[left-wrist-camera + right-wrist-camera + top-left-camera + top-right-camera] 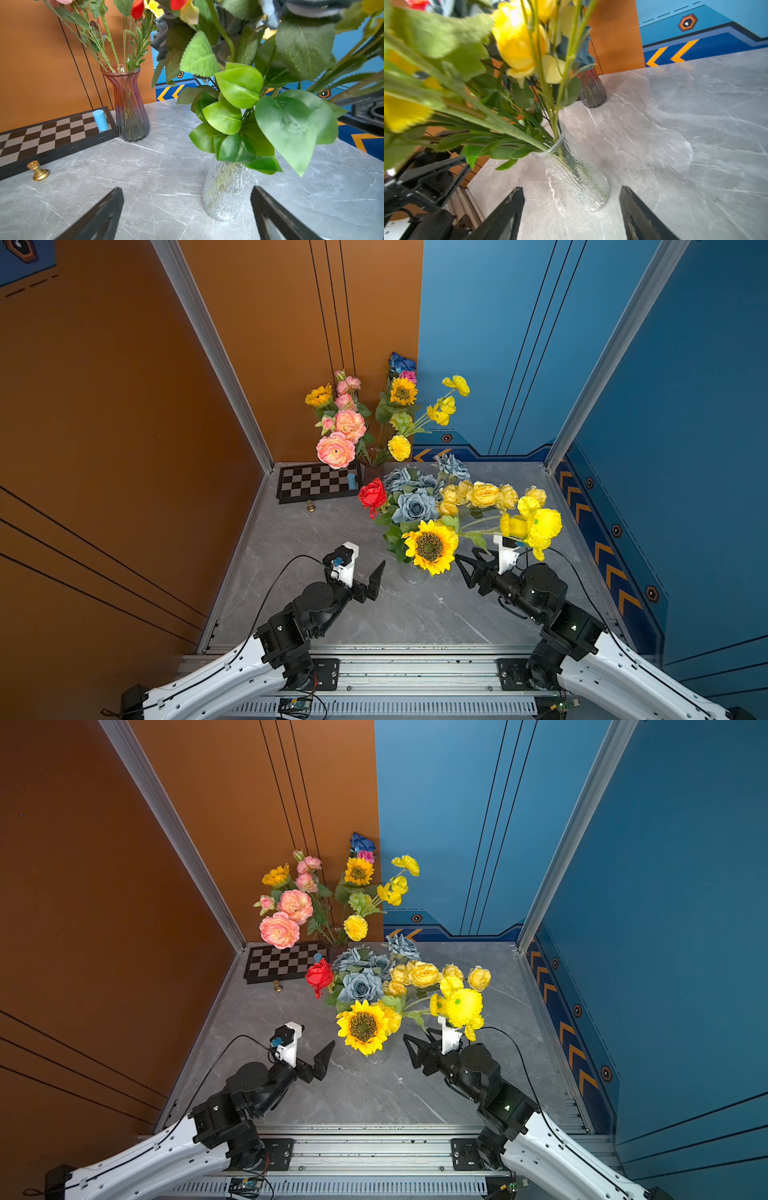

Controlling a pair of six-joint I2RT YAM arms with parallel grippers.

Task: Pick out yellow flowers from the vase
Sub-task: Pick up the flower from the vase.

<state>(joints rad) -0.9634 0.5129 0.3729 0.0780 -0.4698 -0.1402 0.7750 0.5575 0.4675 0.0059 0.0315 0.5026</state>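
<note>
Yellow flowers [430, 546] crowd the glass vase [225, 191]. Left fingers [108, 207] gape wide; right fingers [508, 212] stand apart, empty.

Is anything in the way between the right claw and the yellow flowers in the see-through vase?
Nothing blocks it. The right gripper, jaws apart, faces the clear vase across bare table. Only green leaves crowd the stems of the yellow flowers near its rim.

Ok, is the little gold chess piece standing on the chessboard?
No, the gold chess piece stands on the grey table, just off the near edge of the chessboard.
</note>
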